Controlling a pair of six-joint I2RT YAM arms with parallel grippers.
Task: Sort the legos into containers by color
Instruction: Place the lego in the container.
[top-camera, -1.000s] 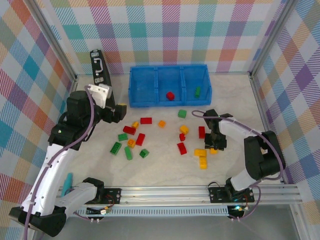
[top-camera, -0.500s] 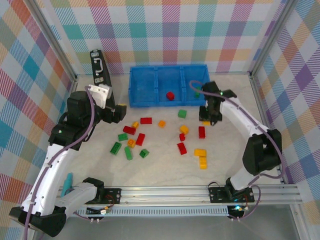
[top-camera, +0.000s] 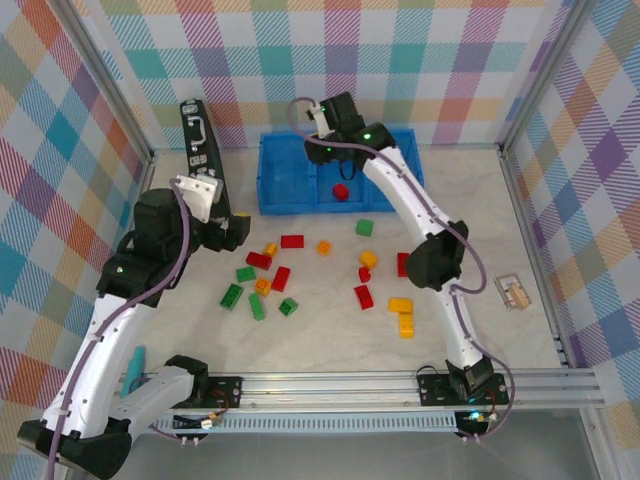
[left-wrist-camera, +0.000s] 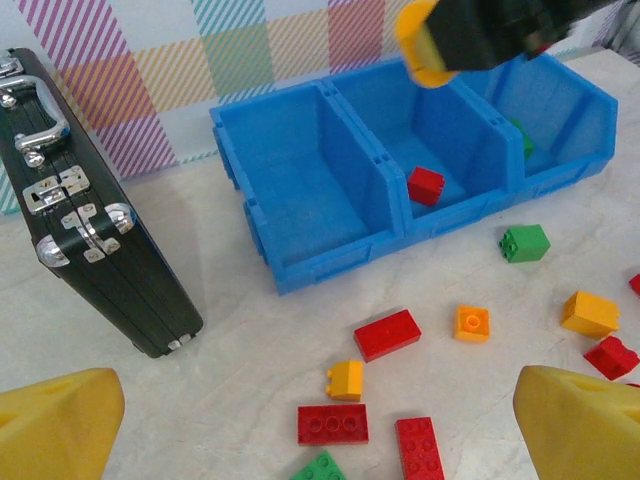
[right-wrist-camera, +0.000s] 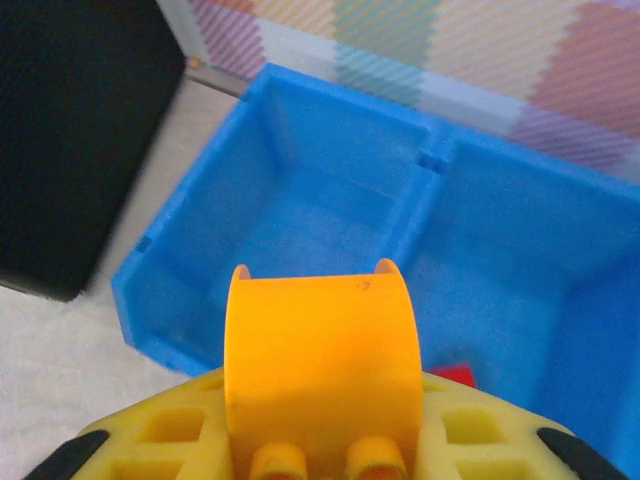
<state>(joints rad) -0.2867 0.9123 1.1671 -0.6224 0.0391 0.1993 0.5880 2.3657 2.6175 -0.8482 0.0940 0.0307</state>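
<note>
My right hand (top-camera: 320, 150) is clenched on an orange lego (right-wrist-camera: 320, 350), above the blue bin (top-camera: 290, 205), about over the wall between its left and middle compartments. A red lego (top-camera: 340, 191) lies in the middle one. My left hand (top-camera: 243, 228) hangs released near the bin's front left corner; loose legos (top-camera: 292, 241) scatter the tabletop (top-camera: 470, 200) before the bin.

R end effector (top-camera: 322, 150), lego (right-wrist-camera: 320, 360): now over bin (top-camera: 290, 207)

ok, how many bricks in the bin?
2: small red plastic brick in the long blue plastic bin, middle compartment; small green plastic brick in the right one, partly hidden, so more may be.
</note>
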